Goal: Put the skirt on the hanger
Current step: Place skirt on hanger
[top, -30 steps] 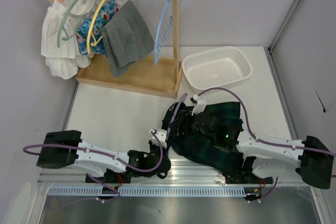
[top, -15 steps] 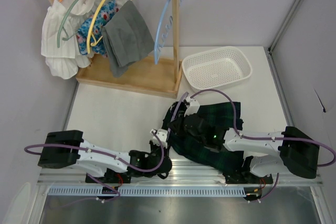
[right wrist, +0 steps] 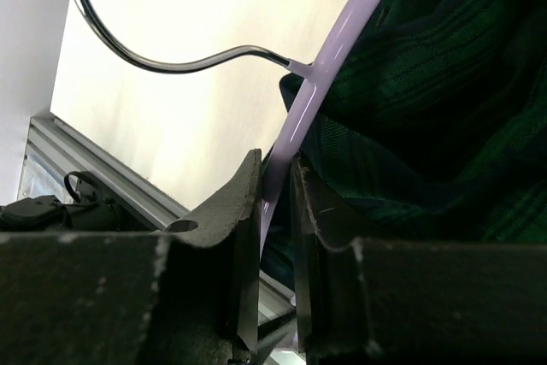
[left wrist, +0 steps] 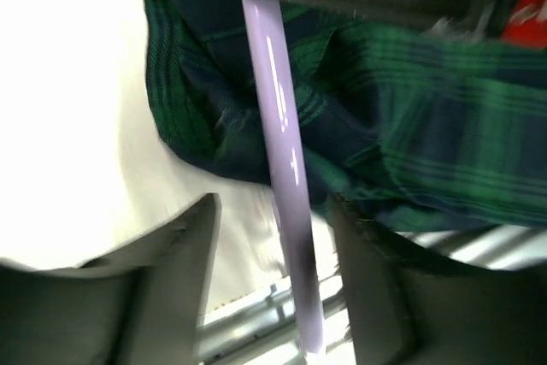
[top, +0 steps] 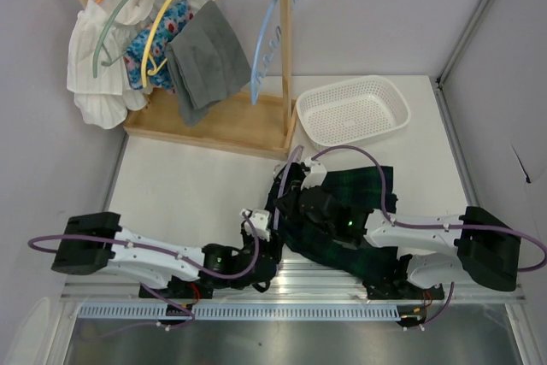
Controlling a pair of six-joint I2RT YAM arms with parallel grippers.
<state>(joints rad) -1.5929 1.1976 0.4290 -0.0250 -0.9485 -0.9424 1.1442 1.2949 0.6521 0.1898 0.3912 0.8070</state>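
Little finished. On table (top: 197, 194), skirt (top: 342, 211) lies bunched near front edge. Lilac hanger (right wrist: 342, 27) lies at skirt's left edge, not visibly threaded through. My right pincer (right wrist: 273, 177) clamps hanger bar; left pincer (left wrist: 273, 220) wide, straddling bar. Remaining, I judge: mount skirt, hang up.

**Bright overhead, washed-out wrists**

The top view is evenly lit and sharp, with soft shadows. Both wrist views bleach the table (right wrist: 171, 108) near-white; the left one is motion-blurred, glare streaking the hanger (left wrist: 278, 126).
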